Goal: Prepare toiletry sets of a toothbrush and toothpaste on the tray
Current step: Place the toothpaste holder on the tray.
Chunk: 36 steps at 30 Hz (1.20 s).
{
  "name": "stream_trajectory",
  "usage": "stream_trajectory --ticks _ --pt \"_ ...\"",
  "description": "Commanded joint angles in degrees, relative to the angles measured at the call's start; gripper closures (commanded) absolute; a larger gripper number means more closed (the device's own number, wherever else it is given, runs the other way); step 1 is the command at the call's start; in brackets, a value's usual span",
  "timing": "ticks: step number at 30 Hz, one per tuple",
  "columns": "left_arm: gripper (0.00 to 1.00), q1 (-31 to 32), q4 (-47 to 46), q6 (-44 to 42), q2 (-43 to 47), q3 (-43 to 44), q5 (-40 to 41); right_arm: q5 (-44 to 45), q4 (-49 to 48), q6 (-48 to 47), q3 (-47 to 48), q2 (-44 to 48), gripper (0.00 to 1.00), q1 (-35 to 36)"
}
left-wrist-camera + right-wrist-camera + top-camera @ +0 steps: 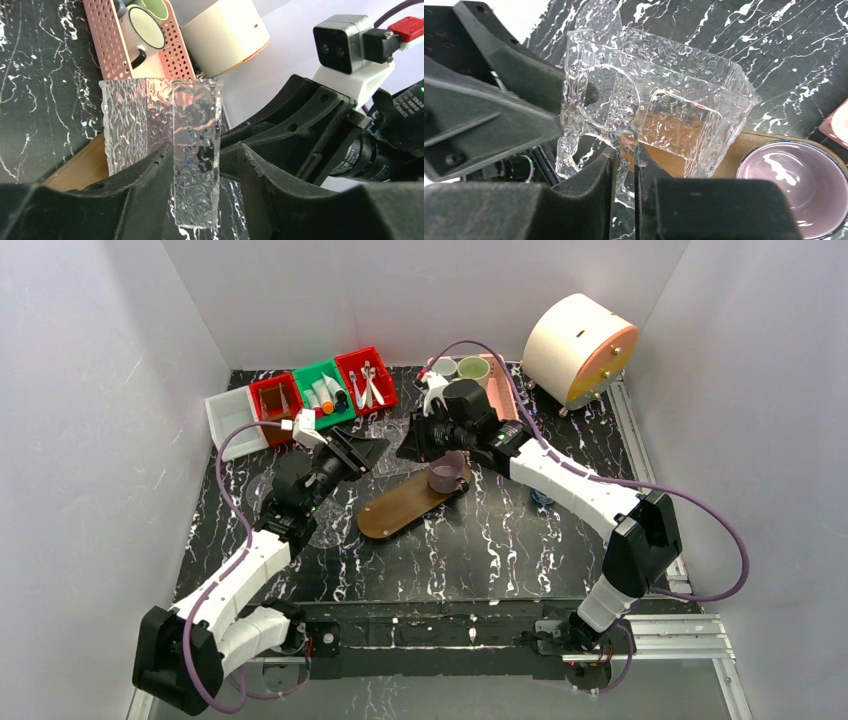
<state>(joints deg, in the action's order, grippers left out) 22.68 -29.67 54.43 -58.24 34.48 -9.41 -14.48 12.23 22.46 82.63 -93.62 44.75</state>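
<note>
The right gripper (625,161) has its two black fingers pressed together on a thin edge of a stiff, clear plastic holder (664,95). The left gripper (206,150) meets it from the left. One end of the holder sits between its fingers and touches one of them, with a sliver of gap at the other, so I cannot tell whether it is pinching.

The holder hangs in the air between the two grippers. Its walls are rippled and glassy and stand out in a box shape. Just below it lies the tray (395,512), a dark-brown wooden board at the middle of the black marbled table (480,550). A purple mug (446,476) stands on the tray's far end, near the holder.

At the far edge there is a pink basket (503,390) holding two more mugs on the right. A green bin (322,390) and a red bin (367,378) of small white items sit on the left.

The holder looks light and stiff, and probably slippery. It is likely to slide out of a loose grip. The best hold seems to be a firm pinch on the rim at opposite sides.
</note>
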Motion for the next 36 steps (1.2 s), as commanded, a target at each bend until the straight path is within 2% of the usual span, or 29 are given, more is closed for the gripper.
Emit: stream_trajectory --ticks 1,8,16,21,26,36 --pt "0.49 0.2 8.1 -5.4 4.0 3.6 1.1 -1.1 2.6 -6.5 4.0 -1.2 0.99 -0.4" --pt "0.32 -0.5 20.8 -12.6 8.3 7.7 4.0 -3.7 7.3 -14.5 7.6 -3.3 0.99 -0.4" --pt "0.24 -3.3 37.6 -23.7 11.2 13.9 8.5 -12.5 14.5 -28.8 10.7 -6.2 0.99 -0.5" --pt "0.23 -5.8 45.0 -28.6 13.0 14.8 11.7 -16.0 21.6 -40.2 13.3 -7.9 0.99 0.0" --pt "0.22 -7.1 47.8 -28.9 14.5 11.4 13.0 -16.8 31.0 -53.2 17.4 -10.6 0.99 1.3" --pt "0.21 -8.2 49.5 -28.5 14.7 7.6 17.4 -10.4 45.1 -73.3 25.9 -18.1 0.99 4.3"
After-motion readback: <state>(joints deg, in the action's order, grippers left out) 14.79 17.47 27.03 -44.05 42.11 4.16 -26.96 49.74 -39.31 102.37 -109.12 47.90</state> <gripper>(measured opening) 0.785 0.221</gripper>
